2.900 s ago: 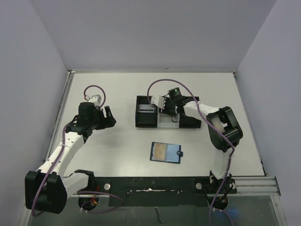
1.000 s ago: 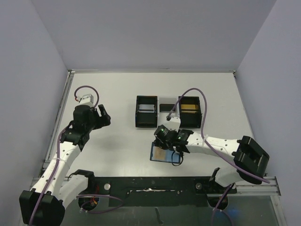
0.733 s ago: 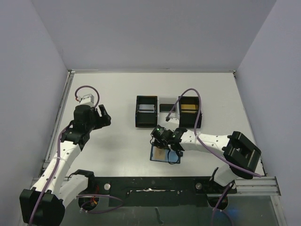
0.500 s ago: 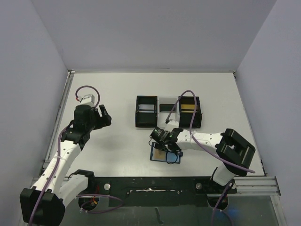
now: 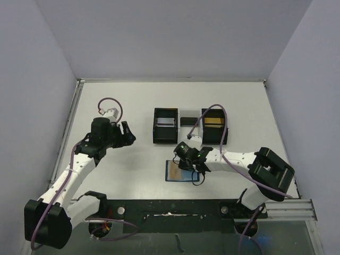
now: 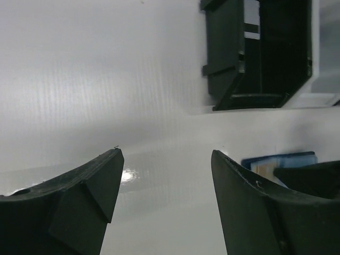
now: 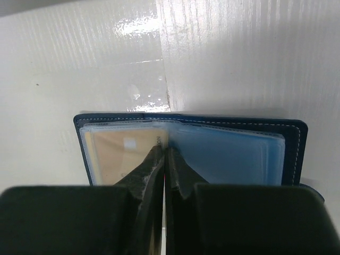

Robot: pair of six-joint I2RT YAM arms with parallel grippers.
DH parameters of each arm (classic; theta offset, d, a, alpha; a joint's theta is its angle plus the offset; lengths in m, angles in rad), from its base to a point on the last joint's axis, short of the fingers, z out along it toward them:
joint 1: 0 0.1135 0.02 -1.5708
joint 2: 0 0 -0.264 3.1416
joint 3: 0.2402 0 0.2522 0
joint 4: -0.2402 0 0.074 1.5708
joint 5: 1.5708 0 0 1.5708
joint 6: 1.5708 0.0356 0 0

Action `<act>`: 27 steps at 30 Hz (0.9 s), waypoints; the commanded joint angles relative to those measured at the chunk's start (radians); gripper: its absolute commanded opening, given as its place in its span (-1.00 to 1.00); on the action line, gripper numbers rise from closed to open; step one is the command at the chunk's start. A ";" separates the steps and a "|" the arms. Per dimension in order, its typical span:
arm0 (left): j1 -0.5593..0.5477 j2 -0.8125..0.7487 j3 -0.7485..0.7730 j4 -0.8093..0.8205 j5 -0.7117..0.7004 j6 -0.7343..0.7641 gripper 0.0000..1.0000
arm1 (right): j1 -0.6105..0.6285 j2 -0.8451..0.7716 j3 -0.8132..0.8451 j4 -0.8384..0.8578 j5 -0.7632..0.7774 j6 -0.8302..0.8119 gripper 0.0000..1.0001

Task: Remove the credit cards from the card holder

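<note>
The card holder [image 5: 174,172] lies spread open on the table in front of the black boxes. It is dark blue with clear inner pockets [image 7: 228,154]. A gold credit card [image 7: 114,154] shows inside its left pocket. My right gripper [image 5: 184,163] [image 7: 166,150] is down on the holder, its jaws pressed together at the middle fold, right beside the gold card's edge. Whether anything thin is pinched there does not show. My left gripper [image 5: 129,136] [image 6: 164,154] hangs open over bare table to the left, nothing between its fingers; the card holder [image 6: 276,159] peeks out behind its right finger.
Two black open-top boxes [image 5: 165,127] [image 5: 214,127] joined by a white tray [image 5: 187,123] stand behind the holder. A silver-grey card [image 5: 166,122] lies in the left box and a gold one [image 5: 213,121] in the right. The left box [image 6: 249,53] shows ahead of my left gripper.
My right gripper has gone from open to shut at the holder's fold, and the holder has slid slightly left. My left arm has swung right, toward the holder.
</note>
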 commanded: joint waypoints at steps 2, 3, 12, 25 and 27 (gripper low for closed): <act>-0.124 -0.039 -0.030 0.137 0.125 -0.123 0.27 | -0.047 -0.090 -0.148 0.202 -0.167 -0.083 -1.00; -0.156 -0.041 -0.037 0.167 0.131 -0.151 0.27 | -0.064 -0.110 -0.176 0.247 -0.197 -0.088 -1.00; -0.401 0.052 -0.137 0.430 0.189 -0.353 0.14 | -0.190 -0.196 -0.402 0.517 -0.339 -0.044 -1.00; -0.551 0.321 -0.219 0.712 0.205 -0.529 0.12 | -0.194 -0.159 -0.421 0.511 -0.340 -0.040 -1.00; -0.565 0.354 -0.216 0.738 0.209 -0.537 0.10 | -0.195 -0.151 -0.417 0.509 -0.343 -0.045 -1.00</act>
